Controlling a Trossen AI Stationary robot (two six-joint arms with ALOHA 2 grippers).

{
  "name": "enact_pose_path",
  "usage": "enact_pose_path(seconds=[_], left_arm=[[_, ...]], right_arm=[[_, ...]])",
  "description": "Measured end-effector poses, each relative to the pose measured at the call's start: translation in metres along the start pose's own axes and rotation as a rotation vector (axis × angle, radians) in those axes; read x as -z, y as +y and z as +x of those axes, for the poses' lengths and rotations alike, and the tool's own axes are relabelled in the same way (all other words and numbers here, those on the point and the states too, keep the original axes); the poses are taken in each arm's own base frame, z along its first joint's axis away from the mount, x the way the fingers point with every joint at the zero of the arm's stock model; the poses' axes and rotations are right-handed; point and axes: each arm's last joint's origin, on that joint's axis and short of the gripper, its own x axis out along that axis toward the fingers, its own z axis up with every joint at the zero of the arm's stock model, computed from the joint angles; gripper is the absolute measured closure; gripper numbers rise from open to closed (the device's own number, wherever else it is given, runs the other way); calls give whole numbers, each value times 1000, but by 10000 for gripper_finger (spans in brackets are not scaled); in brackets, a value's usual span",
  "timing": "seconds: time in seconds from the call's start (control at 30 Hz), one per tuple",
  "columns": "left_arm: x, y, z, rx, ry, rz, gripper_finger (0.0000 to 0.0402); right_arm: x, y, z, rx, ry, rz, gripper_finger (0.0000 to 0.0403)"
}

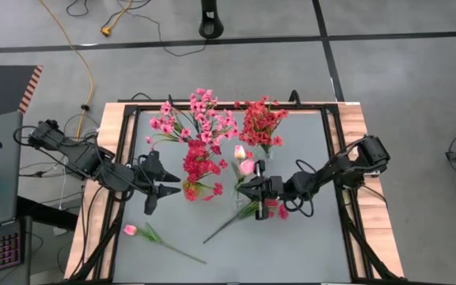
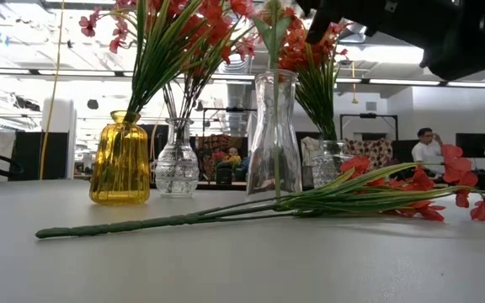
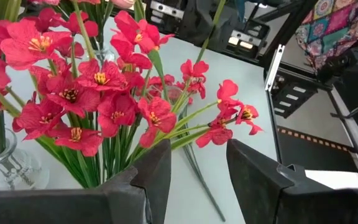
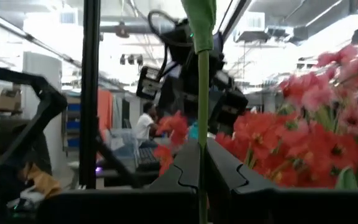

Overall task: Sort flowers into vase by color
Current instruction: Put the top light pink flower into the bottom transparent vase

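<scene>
My right gripper [image 1: 252,188] is shut on a green flower stem [image 4: 202,124] above the tall clear vase [image 2: 274,139], beside two pale pink buds [image 1: 244,160]. My left gripper [image 1: 153,187] hangs open next to the dark red flowers [image 1: 200,162] in the yellow vase [image 2: 120,160], touching nothing. Pink flowers [image 1: 200,119] stand in a patterned clear vase [image 2: 177,164], and orange-red ones [image 1: 261,119] in a small clear vase [image 2: 331,160]. A loose red sprig [image 2: 226,215] lies flat on the table, and a pink bud on its stem [image 1: 131,229] lies near the left front. My right gripper pinches the thin green stem [image 4: 202,163] between its two fingers, which lie across it. The fingers come from the table's right side, slanting a little upward. The stem stands upright, and a green leaf [image 4: 201,18] rises above the hold. What lies below the fingers is hidden.
The four vases stand close together in the middle and far half of the table. The loose red sprig [image 1: 240,212] lies just below my right arm. The black frame rails [image 1: 335,158] run along the table's sides. A person [image 2: 428,151] sits in the room behind.
</scene>
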Motion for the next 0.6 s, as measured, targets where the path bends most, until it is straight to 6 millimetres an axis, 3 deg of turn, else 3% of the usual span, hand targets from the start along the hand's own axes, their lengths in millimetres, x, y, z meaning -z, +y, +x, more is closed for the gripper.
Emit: enact_pose_path(seconds=[0.6], left_arm=[[1,1,0,-4,8,1,260]], right_arm=[[11,-8,0,23,82,-29,356]])
